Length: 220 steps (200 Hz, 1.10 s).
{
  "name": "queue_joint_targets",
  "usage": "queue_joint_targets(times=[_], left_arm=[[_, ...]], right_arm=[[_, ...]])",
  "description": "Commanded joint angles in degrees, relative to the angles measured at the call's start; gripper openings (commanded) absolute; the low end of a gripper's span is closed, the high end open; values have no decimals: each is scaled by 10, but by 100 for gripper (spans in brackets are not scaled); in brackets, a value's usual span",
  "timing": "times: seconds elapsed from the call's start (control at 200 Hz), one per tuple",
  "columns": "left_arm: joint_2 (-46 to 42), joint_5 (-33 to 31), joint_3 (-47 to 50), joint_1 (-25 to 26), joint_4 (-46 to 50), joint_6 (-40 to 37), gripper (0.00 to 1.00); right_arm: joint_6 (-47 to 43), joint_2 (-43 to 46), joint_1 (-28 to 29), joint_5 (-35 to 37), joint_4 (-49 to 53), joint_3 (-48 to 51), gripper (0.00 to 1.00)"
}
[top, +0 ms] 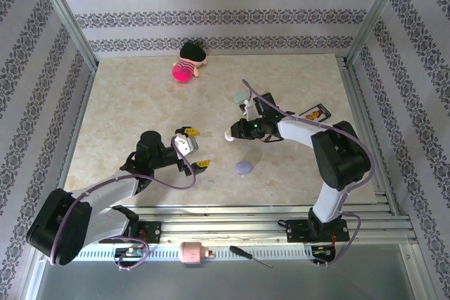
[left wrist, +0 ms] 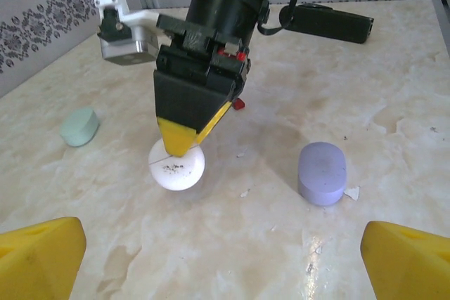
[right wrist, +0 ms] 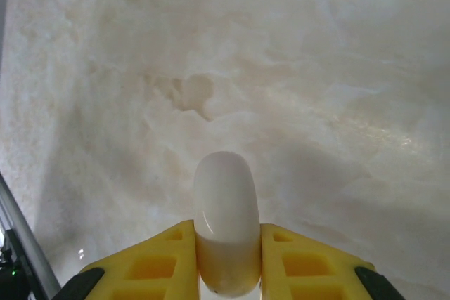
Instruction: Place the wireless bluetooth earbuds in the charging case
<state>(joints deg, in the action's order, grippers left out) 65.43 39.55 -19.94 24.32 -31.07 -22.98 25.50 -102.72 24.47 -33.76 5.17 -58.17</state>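
The left claw [top: 194,147] hangs over the left-centre of the table [top: 126,103] with its jaws wide apart and nothing between them. In its own wrist view the yellow fingertips [left wrist: 42,261] sit at the two bottom corners, well apart. Behind it, near the back wall, lies a small doll [top: 186,68] with black hair and a pink body.

From the left wrist view, a mint case [left wrist: 79,126] lies flat on the table at the left. To its right, the right claw [left wrist: 177,147] points down and is clamped on a white case [left wrist: 176,165]. This case is held on edge, low at the table; whether it touches the surface cannot be told. The right wrist view shows the same white case [right wrist: 225,209] pinched between the two yellow fingers [right wrist: 151,265], its rounded end sticking out past them. From above, the right claw [top: 229,134] sits near the middle of the table, with the mint case [top: 241,95] beyond it.

Further right lies a lavender case [left wrist: 323,172], closed and flat. A whitish bit [left wrist: 351,192] lies just beside it, too small to tell what it is. A black box [top: 314,112] lies near the right edge.
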Motion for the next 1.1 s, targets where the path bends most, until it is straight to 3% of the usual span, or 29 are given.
queue_joint_targets(times=[0.0,0.14,0.235,0.42,0.545,0.62,0.799,0.979,1.094], left_arm=[[1,0,-20,10,45,-17,99],[0,-27,-20,10,33,7,99],[-8,-119,-22,8,25,59,99],[-32,-308,-16,0,24,83,99],[-50,-369,2,-17,1,89,99],[-44,-409,7,-30,-9,95,99],[0,-425,33,-88,-82,119,99],[57,-381,58,-155,-173,179,99],[97,-380,62,-175,-222,179,99]], right_arm=[[30,-19,-8,19,-36,5,23],[18,-24,-15,45,-22,6,29],[2,-9,-17,63,-8,6,36],[-42,60,-32,133,27,9,58],[-78,131,-50,181,11,32,72],[-104,174,-64,231,4,49,87],[-152,274,-124,312,-52,116,97],[-218,337,-173,416,-164,227,97],[-231,341,-201,427,-282,311,97]])
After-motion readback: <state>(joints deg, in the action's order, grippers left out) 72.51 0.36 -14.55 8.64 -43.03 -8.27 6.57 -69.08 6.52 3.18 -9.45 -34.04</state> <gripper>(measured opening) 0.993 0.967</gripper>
